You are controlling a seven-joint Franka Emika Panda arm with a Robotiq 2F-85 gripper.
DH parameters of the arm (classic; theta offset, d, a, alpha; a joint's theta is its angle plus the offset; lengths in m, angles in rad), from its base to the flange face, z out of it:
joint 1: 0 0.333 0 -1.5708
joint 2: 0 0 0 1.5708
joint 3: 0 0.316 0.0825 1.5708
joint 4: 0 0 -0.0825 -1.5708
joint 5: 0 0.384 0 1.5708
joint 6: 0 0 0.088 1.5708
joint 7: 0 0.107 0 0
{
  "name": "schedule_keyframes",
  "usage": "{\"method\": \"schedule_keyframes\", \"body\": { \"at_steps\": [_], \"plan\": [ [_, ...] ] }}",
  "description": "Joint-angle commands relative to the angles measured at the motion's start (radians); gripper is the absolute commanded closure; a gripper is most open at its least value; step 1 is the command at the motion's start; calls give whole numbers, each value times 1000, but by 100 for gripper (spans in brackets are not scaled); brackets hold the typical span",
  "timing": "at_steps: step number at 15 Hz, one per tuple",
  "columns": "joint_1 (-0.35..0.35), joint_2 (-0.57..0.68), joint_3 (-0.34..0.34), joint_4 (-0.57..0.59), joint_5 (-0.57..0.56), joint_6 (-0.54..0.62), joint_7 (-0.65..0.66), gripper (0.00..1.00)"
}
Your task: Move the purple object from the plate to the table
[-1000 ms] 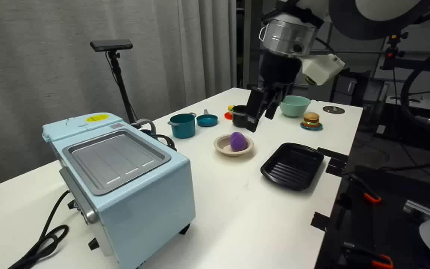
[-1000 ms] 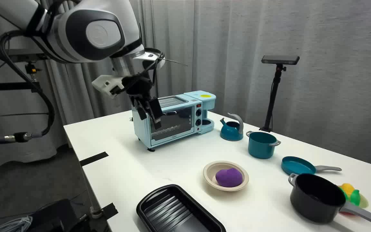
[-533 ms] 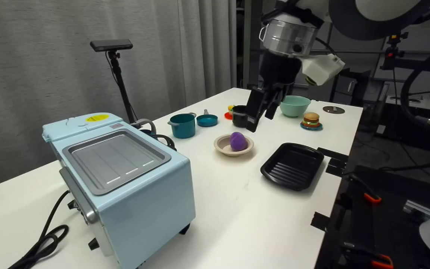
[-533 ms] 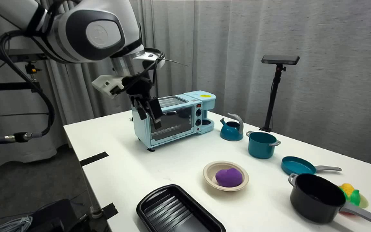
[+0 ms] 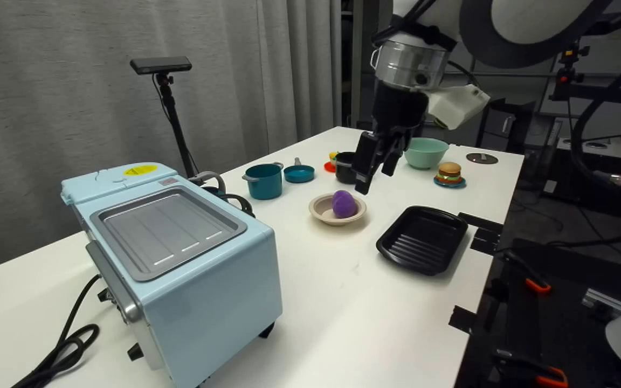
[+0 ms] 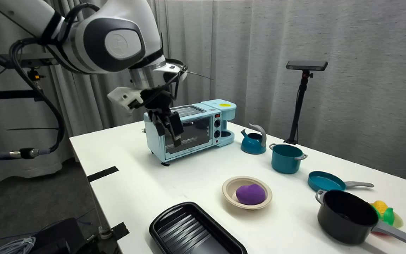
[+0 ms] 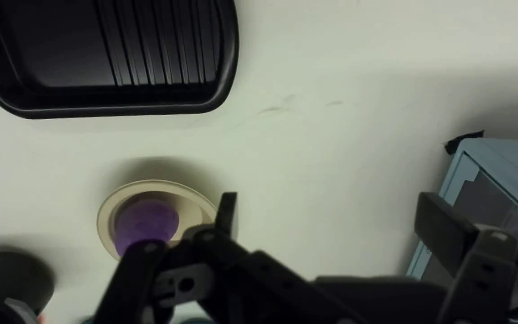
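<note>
A rounded purple lump (image 6: pixel 251 194) sits in a shallow round beige dish (image 6: pixel 233 186) on the flat white bench (image 6: pixel 153 183); above, the black two-fingered gripper (image 7: pixel 328 212) hangs with jaws wide apart.

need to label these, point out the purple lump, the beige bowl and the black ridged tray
Purple lump (image 6: pixel 251 194): in an exterior view, its middle.
Beige bowl (image 5: pixel 323 209): in an exterior view, bare inside.
Black ridged tray (image 7: pixel 68 49): wrist view, smooth floor.
</note>
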Motion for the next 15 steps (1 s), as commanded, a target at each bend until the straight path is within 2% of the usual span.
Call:
{"method": "schedule_keyframes", "body": {
  "at_steps": [1,4,6,14,15],
  "plan": [
    [-30,126,-29,68,-39,44,-20,0],
    [-46,226,-55,123,-68,86,-15,0],
    [-63,290,-97,195,-81,79,-48,0],
    [-23,533,-143,291,-130,211,41,0],
    [-34,554,-160,318,-121,202,12,0]
  ]
}}
